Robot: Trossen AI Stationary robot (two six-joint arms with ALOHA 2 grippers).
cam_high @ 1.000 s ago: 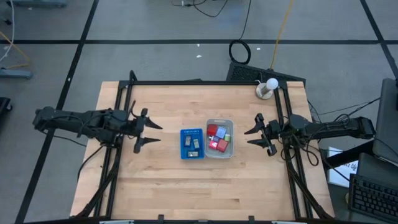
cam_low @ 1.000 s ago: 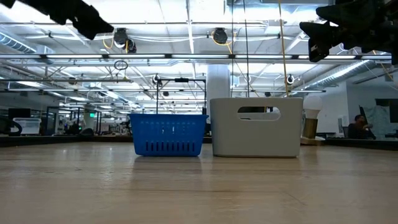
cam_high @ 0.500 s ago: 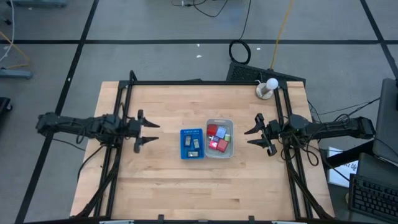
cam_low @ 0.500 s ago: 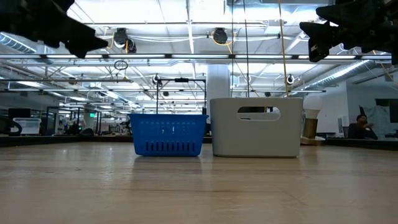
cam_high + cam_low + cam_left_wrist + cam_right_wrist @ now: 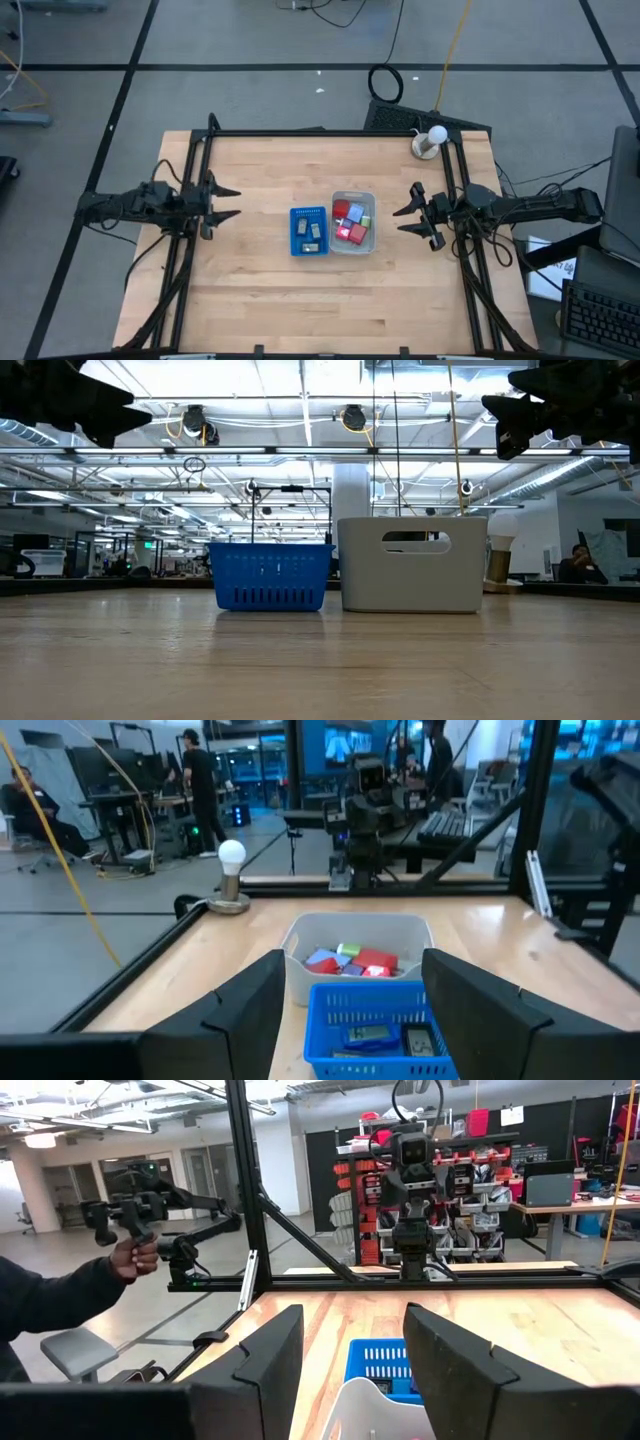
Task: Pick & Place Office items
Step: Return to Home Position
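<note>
Judging the office items (image 5: 350, 222) light, rigid and slick, I favour pinching flat sides; left hand (image 5: 236, 202) and right hand (image 5: 397, 220) hang open.

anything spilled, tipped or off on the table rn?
Nothing stands out. The blue bin and gray bin stand upright, side by side, on the table, office items inside them. The left end effector and right end effector are open, empty, out at its sides.
</note>
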